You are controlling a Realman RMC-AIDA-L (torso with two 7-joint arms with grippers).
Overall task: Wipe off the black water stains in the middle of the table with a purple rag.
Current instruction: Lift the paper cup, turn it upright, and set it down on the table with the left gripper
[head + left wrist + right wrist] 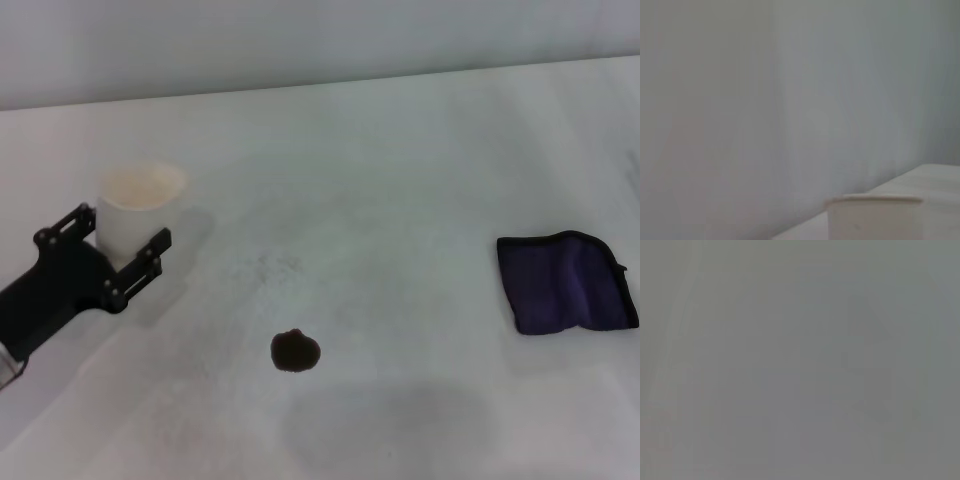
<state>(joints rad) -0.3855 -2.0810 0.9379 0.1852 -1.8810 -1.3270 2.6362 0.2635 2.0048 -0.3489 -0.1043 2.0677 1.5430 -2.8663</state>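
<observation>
The black water stain (296, 351) is a small dark blot on the white table (400, 180), in the middle near the front. The purple rag (567, 283) lies crumpled flat at the right edge, far from the stain. My left gripper (128, 225) is at the left, with its fingers (150, 255) spread on either side of the lower part of a white paper cup (140, 200). I cannot tell whether they touch it. My right gripper is out of view, and the right wrist view shows only plain grey.
The paper cup is upright at the left and its rim shows in the left wrist view (873, 200). A faint grey speckled smudge (272, 265) lies behind the stain. A pale wall runs along the table's far edge.
</observation>
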